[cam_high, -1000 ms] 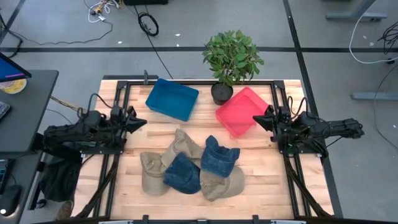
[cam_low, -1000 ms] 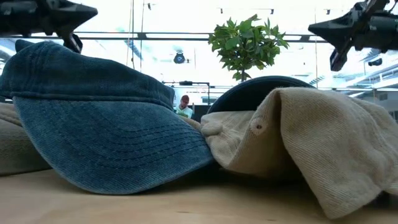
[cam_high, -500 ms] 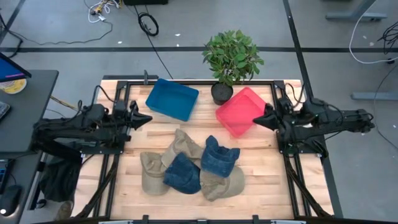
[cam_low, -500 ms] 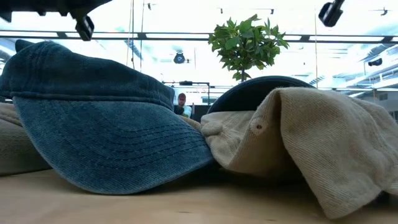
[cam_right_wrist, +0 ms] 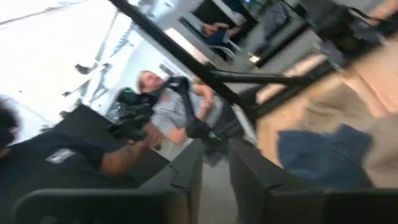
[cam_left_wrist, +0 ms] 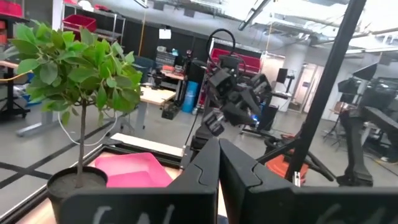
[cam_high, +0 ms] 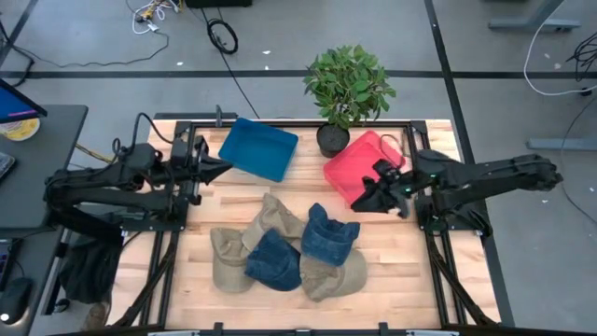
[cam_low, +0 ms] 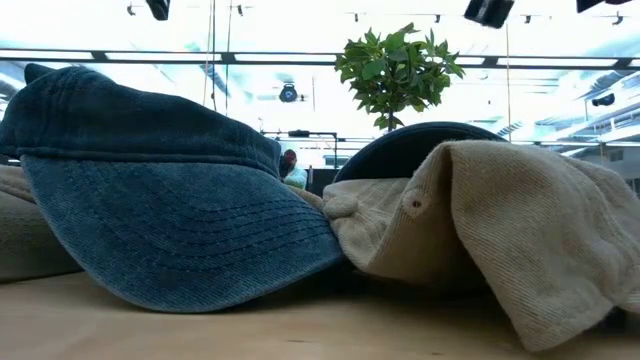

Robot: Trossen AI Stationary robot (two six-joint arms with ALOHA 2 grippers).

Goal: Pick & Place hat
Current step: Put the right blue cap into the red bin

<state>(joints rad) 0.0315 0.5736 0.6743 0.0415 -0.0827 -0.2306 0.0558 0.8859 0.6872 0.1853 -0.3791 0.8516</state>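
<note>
The hats (cam_high: 284,247) lie heaped at the table's (cam_high: 392,280) middle front, untouched, so I judge the right gripper (cam_high: 373,198), over the red bin's (cam_high: 354,168) front edge, should open and drop onto 1 top blue hat (cam_high: 328,235). The left gripper (cam_high: 216,168) waits by the blue bin (cam_high: 258,149). Only the wrist views show both pairs of fingers nearly closed with a narrow gap, holding nothing, while the low view shows how the brims overlap.

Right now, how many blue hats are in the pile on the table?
2. One blue denim cap lies at the pile's front left, the other blue denim cap at its right, both on tan caps. More could be hidden underneath.
</note>
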